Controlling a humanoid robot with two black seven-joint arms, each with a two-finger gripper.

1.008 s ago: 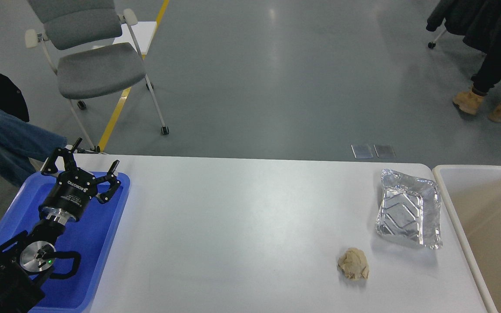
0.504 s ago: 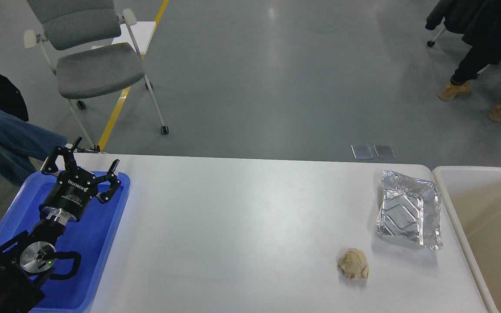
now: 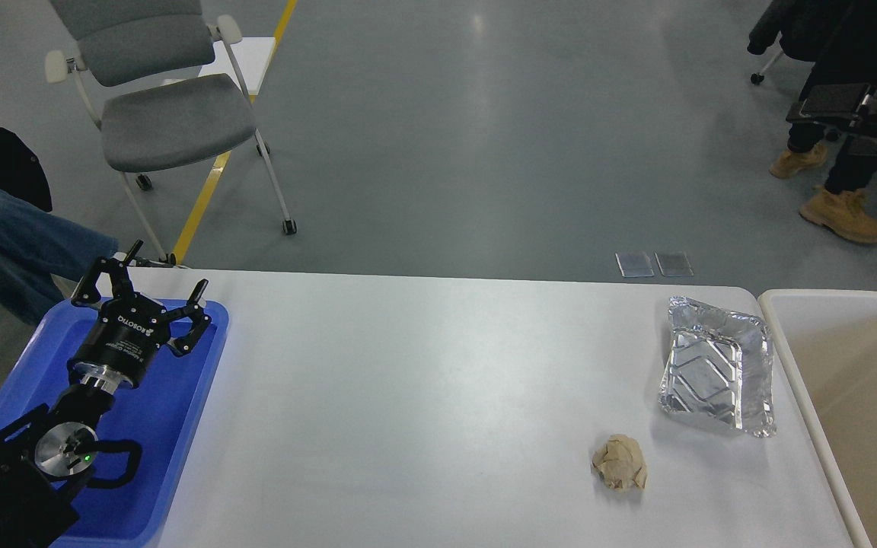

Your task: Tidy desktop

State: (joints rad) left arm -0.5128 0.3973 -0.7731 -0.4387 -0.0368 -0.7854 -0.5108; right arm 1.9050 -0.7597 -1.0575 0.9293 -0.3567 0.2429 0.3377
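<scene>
The left gripper [image 3: 147,294] body bears the white brand name "ROBOTIQ".

The left arm [image 3: 43,449] shows, coming in from the near left corner and reaching up and away toward the far side. Its thick black links sit lowest at the near edge, followed by a round silver joint with a small green light, then a silver wrist ring and a black cylindrical wrist body. At the far end, the left gripper [image 3: 161,285] points away and slightly right, its two fingers [image 3: 195,323] spread wide apart with nothing between them. The right gripper is in view at the top right.
</scene>
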